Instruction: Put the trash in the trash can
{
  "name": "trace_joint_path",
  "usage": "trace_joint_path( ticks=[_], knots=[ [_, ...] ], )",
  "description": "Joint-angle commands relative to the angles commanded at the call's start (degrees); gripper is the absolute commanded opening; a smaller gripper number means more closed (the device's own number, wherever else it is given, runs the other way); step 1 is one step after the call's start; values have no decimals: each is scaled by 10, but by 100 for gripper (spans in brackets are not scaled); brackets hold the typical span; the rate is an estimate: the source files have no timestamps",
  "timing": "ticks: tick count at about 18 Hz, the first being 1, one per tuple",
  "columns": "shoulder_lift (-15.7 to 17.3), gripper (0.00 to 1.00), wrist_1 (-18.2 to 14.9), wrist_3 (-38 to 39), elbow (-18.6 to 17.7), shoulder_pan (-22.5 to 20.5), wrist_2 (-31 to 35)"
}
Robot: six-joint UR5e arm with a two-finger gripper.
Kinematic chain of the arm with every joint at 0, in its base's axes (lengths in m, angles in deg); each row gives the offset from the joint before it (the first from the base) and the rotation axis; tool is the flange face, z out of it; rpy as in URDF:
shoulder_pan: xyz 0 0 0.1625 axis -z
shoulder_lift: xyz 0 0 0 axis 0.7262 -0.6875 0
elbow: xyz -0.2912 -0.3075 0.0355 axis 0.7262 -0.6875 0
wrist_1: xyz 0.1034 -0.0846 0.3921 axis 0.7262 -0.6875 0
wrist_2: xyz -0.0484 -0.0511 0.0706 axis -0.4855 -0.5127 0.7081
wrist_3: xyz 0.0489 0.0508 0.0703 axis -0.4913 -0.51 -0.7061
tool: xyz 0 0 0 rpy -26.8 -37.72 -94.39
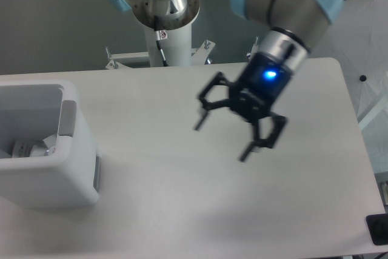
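Note:
The trash can (66,171) is a large white bin with a grey side panel at the table's left edge. Inside it lies trash (27,150), a crumpled white piece with a label; the rest of the interior is cut off by the frame. My gripper (222,139) hangs open and empty over the middle of the table, well to the right of the bin, with its black fingers (260,144) spread wide and pointing down toward the front. A blue light glows on the wrist.
The arm's white pedestal (170,40) stands behind the table's far edge. A white umbrella (339,22) leans off the right side. A small black object (377,230) sits at the front right corner.

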Motion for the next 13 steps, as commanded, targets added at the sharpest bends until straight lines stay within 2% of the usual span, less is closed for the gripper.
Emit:
trace_joint_path(
  ticks=[4, 8, 9, 10, 11, 13],
  knots=[
    [2, 100, -1, -6, -2, 3, 156],
    [-4, 100, -1, -92, -8, 19, 268],
    [-2, 100, -1, -102, -11, 19, 308],
    [1, 100, -1, -118, -14, 24, 374],
    [0, 100, -2, -129, -15, 33, 400],
    [4, 100, 2, -166, -42, 46, 424]
  ],
)
